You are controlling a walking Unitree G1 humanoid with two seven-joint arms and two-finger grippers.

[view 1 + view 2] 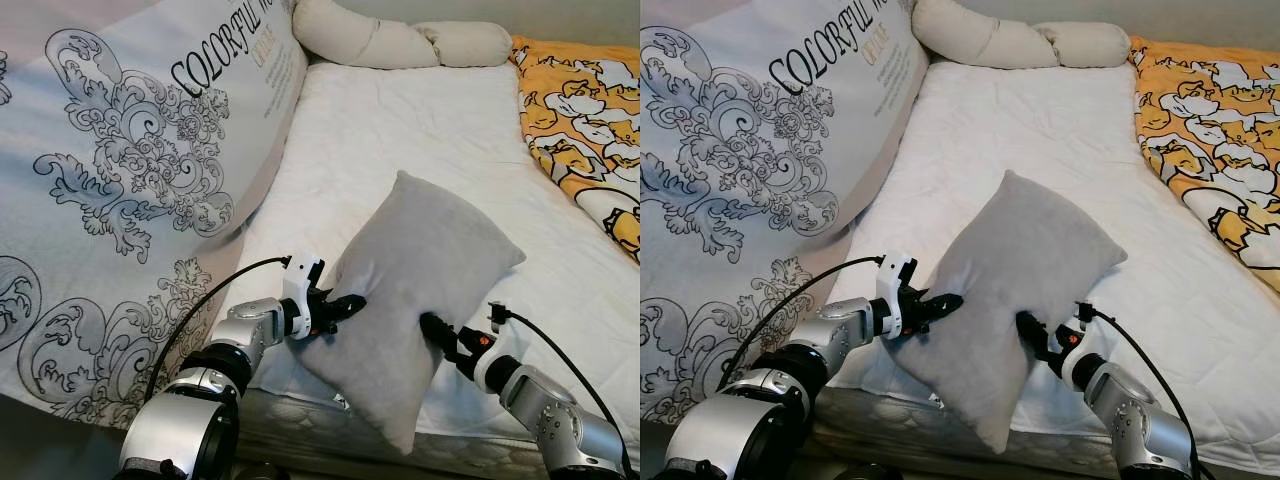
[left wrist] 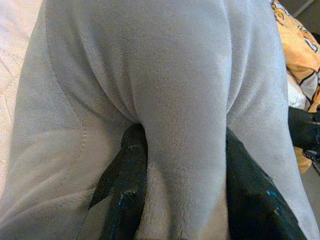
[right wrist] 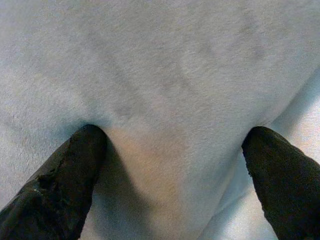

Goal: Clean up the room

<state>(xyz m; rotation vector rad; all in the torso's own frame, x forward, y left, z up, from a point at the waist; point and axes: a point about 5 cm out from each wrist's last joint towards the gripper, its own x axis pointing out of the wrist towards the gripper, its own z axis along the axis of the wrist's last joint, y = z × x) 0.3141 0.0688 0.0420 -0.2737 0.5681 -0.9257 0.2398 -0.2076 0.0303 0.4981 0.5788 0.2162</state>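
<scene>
a bed (image 1: pixel 440 130) with a white quilted mattress cover takes the middle of the scene, seen from its near edge; at its far end lies a long cream bolster (image 1: pixel 400 42), twisted in the middle; on the robot's right side of the bed a yellow blanket (image 1: pixel 585 120) with cartoon figures covers the mattress; on the robot's left a big white duvet (image 1: pixel 130 170) with grey ornament print and the word "colorful" is heaped up, and it hangs over the left edge of the bed, just beside the left arm.

a grey pillow (image 1: pixel 405 300) is at the near edge of the bed, between the two arms; it stands tilted, one corner up and pointing to the far end of the bed, the opposite corner hanging down below the mattress edge, so its long axis runs from low near to high far; its right corner points toward the yellow blanket.

the left gripper (image 1: pixel 345 305) presses in the pillow's left side; in the left wrist view its fingers (image 2: pixel 127 190) are narrow and pinch a thick fold of the grey cloth between them; the right gripper (image 1: pixel 437 330) pushes against the pillow's lower right side; in the right wrist view its fingers (image 3: pixel 70 175) are spread wide, the tips sunk in the soft fabric.
</scene>
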